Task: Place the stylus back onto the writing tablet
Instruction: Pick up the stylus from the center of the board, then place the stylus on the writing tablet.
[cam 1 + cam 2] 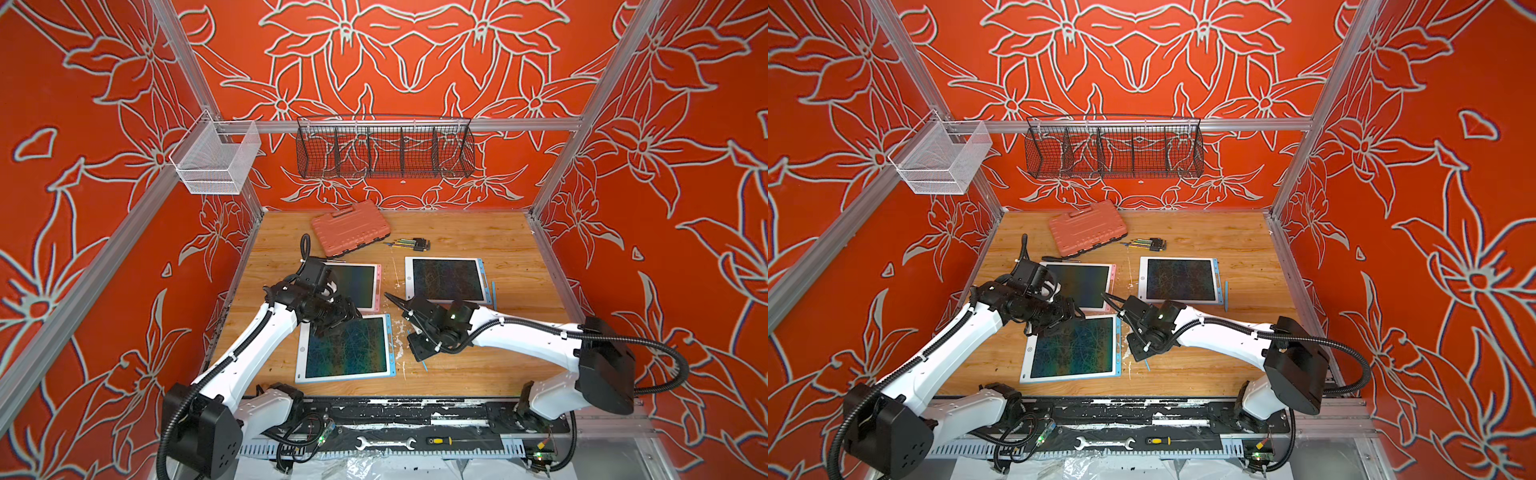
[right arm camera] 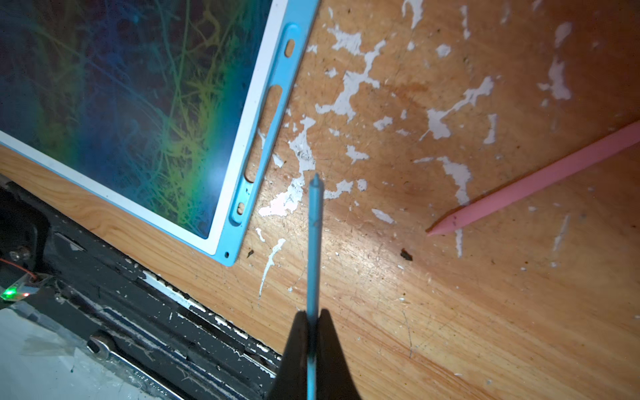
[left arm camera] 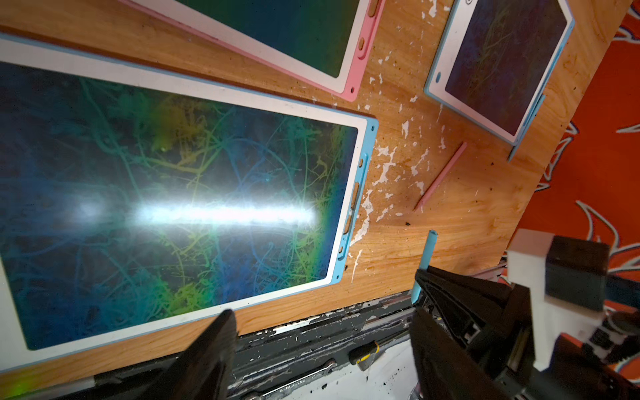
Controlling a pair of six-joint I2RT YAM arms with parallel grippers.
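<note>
My right gripper (image 2: 313, 313) is shut on a thin blue stylus (image 2: 315, 225), whose pointed tip sticks out past the fingertips. It hangs just above the wood, right of the near blue-framed writing tablet (image 1: 347, 347) and close to that tablet's near right corner. The stylus slot (image 2: 273, 121) in the frame holds nothing. In both top views only the stylus tip (image 1: 424, 365) (image 1: 1147, 365) shows below the right gripper (image 1: 419, 354). My left gripper (image 3: 322, 346) (image 1: 338, 322) is open over the far left part of this tablet, with nothing between its fingers.
A pink stylus (image 3: 440, 176) lies loose on the wood between the tablets. A pink-framed tablet (image 1: 361, 282) and a second blue one (image 1: 446, 278) lie further back. An orange tool case (image 1: 351, 226) and hex keys (image 1: 409, 244) sit at the rear. A wrench (image 1: 384, 444) lies on the front rail.
</note>
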